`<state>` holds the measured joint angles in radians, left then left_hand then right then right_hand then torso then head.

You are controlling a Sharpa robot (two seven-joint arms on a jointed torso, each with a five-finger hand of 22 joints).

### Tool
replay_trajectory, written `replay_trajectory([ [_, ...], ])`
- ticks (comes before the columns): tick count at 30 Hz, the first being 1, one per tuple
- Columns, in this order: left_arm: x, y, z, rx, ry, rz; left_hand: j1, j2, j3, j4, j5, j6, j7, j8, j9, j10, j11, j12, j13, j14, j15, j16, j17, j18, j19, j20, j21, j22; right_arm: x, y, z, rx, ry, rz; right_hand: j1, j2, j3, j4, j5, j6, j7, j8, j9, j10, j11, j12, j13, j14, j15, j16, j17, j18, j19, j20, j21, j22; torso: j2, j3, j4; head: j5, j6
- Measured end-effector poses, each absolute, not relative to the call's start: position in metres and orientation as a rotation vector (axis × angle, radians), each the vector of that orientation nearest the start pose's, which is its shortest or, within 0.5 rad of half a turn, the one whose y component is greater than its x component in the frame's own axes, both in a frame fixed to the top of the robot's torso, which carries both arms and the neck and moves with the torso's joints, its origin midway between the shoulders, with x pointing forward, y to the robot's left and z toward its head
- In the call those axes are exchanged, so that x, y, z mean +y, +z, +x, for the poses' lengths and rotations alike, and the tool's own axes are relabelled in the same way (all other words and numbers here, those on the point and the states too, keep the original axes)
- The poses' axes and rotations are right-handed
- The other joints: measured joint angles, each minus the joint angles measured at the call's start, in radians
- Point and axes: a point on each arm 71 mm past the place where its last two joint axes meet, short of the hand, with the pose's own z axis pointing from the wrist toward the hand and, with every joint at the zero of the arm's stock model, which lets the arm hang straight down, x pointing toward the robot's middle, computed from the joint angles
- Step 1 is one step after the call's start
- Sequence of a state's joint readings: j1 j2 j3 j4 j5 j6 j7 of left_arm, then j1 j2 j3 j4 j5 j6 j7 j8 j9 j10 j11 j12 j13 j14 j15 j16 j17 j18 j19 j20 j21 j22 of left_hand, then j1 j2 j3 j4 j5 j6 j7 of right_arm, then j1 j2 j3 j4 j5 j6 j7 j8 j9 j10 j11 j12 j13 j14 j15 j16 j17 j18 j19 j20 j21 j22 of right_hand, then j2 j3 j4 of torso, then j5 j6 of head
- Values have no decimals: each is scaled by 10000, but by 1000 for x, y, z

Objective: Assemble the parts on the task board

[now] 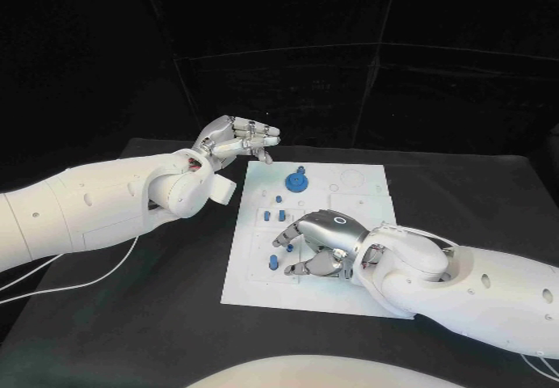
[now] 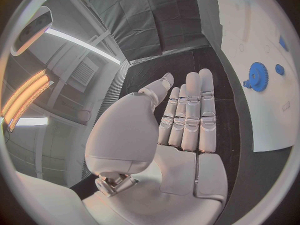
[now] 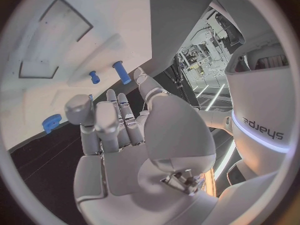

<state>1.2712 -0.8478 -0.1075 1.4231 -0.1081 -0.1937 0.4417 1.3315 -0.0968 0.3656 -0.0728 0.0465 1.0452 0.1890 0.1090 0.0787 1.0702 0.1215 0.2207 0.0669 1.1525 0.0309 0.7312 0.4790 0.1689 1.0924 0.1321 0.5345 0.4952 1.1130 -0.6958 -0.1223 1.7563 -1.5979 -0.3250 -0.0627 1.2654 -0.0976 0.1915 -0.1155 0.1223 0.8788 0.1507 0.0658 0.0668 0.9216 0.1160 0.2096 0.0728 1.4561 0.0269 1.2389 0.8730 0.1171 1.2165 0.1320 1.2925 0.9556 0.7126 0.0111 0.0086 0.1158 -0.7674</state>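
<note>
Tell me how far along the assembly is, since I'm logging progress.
Early to midway, I'd judge. Done: a blue gear sits on the task board. In hand: the right robot hand hovers over the board's near part, seemingly empty. The left robot hand is open beside the board. Several small blue pegs stand upright in the board.

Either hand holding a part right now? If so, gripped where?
Left hand holds nothing; its fingers are straight, beside the task board. Right hand hovers over the board with fingers curled; it holds no blue part.
</note>
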Motion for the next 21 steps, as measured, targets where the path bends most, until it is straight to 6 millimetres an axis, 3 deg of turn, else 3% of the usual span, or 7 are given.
replay_trajectory([
  [4, 235, -168, 509, 14403, -15428, -9134, 0, 0, 0, 0, 0, 0, 0, 0, 0, 0, 0, 0, 0, 0, 0, 0, 0, -1, 0, 0, 0, 1, -82, -200, 387, 16229, 10548, -4131, 268, 268, -205, 13, 227, 190, 189, 10, 44, 337, -72, 456, 35, 0, 0, 0, 14, 0, 0, 0, 0, 9, -3, -2, 0, -63, 36],
  [7, 235, -168, 509, 14409, -15420, -9138, 0, 0, 0, 0, 0, 0, 0, 0, 0, 0, 0, 0, 0, 0, 0, 0, 0, 0, 0, 0, 0, 1, -108, -185, 399, 16095, 10389, -3093, 435, 544, -200, 8, 293, 554, 294, 191, 104, 1419, -140, 1046, 195, 34, -34, 25, 146, -3, 58, -58, 0, 123, -3, -2, -1, -159, 100],
  [10, 235, -169, 509, 14420, -15421, -9142, 0, 0, 0, 0, 0, 0, 0, 0, 1, 0, 0, 0, 0, 0, 0, 0, 1, 0, 0, 0, 0, 1, -138, -179, 408, 16293, 10034, -1894, 530, 640, -153, -39, 436, 789, 65, 390, 152, 2904, -455, 1941, 607, 95, -322, 275, 515, -2, 350, -241, 243, 547, -6, -9, -1, -363, 176],
  [13, 235, -169, 508, 14424, -15416, -9144, 0, 0, 0, 0, 0, 0, 0, 0, 1, 0, 0, 0, 0, 0, 0, 0, 1, 1, 0, 0, 0, 1, -161, -178, 413, 16592, 9666, -917, 284, 530, -426, 174, 622, 1136, -191, 804, 273, 3668, -765, 2982, 1347, 100, -611, 587, 1023, -5, 769, -506, 594, 1194, -12, -26, -2, -546, 239],
  [16, 235, -169, 508, 14439, -15411, -9146, 0, 0, 0, 0, 0, 0, 0, 0, 1, 0, 0, 0, 0, 0, 0, 0, 1, 0, 0, 0, 0, 1, -184, -180, 417, 17011, 9184, 225, -158, 464, -870, 540, 871, 1242, -296, 1184, 361, 4173, -903, 5352, 3848, 108, -684, 1060, 1850, -248, 1192, -642, 957, 1892, -17, -51, -25, -738, 304],
  [18, 235, -171, 508, 14488, -15396, -9150, 0, 0, 1, 0, 0, 0, 0, 0, 1, 0, 0, 0, 0, 0, 0, 0, 1, -1, 0, 0, 0, 1, -195, -183, 418, 17279, 8923, 883, -277, 548, -1319, 816, 1278, 1085, -399, 1602, 454, 4485, -935, 8349, 7389, 106, -759, 1451, 2527, -247, 1442, -660, 1225, 2394, -20, -60, -42, -815, 332],
  [21, 236, -175, 506, 14605, -15330, -9175, 0, 0, 0, 0, 0, 0, 0, 0, 1, 0, 0, 0, 0, 0, 0, 0, 1, 0, 0, 0, 0, 1, -212, -191, 413, 17822, 8444, 1836, -393, 663, -1659, 1076, 1551, 845, -330, 1964, 523, 4745, -874, 10233, 9804, 84, -738, 1748, 3084, -405, 1648, -648, 1437, 2810, -29, -62, -79, -886, 354],
])
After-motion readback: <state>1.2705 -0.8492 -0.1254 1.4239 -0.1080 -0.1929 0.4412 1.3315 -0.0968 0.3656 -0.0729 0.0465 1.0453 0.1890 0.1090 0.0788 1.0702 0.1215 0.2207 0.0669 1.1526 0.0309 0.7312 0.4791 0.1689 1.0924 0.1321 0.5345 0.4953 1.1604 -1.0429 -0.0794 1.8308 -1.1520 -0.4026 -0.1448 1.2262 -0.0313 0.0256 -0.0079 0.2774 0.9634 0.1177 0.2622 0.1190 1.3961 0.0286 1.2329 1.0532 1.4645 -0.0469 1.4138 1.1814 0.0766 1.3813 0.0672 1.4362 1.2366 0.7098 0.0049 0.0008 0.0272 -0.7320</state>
